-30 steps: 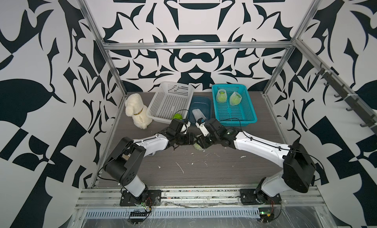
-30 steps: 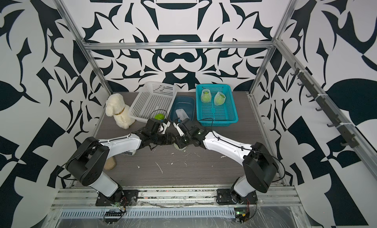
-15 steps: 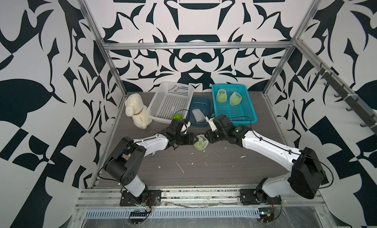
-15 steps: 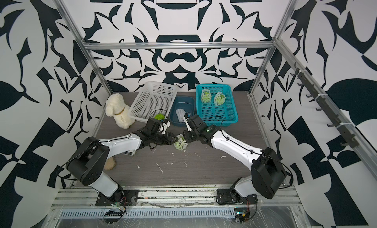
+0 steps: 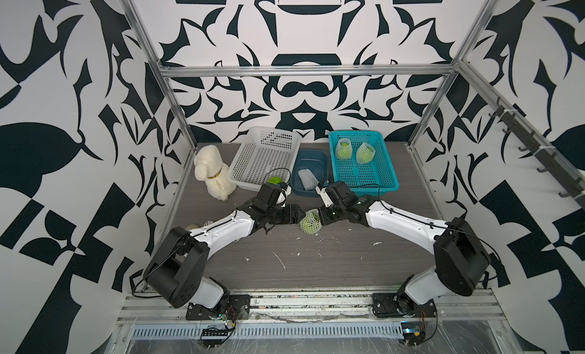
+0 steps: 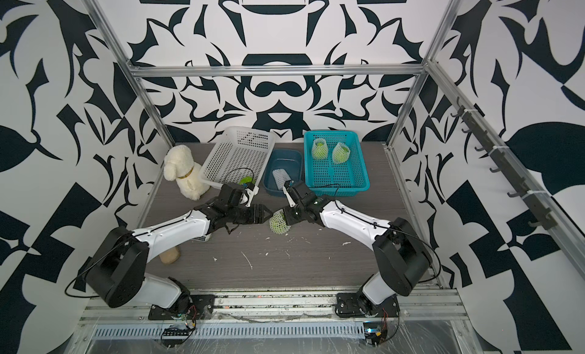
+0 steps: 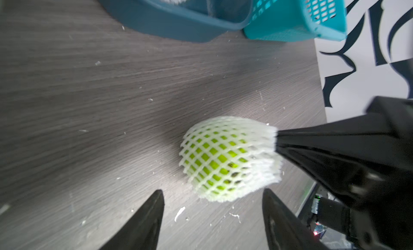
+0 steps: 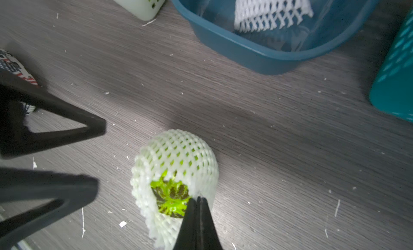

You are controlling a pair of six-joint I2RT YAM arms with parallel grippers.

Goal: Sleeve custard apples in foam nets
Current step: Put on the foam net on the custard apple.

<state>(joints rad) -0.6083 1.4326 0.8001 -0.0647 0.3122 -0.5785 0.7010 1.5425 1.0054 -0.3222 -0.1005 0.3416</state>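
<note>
With the custard apple point(image 8: 172, 197) sleeved in its foam net point(image 8: 178, 152) at mid-worktop point(image 8: 268, 126), the right end effector point(image 8: 197, 198) is clenched on the net's rim and the left end effector point(image 8: 98, 155) stands released just beside it, so the next move is probably a careful release of the rim.

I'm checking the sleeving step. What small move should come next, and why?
Probably the right gripper should let go: its fingers are shut on the net rim, the net covers the apple, and the left gripper stands open, clear of it. Two netted apples already lie in the teal basket.
</note>
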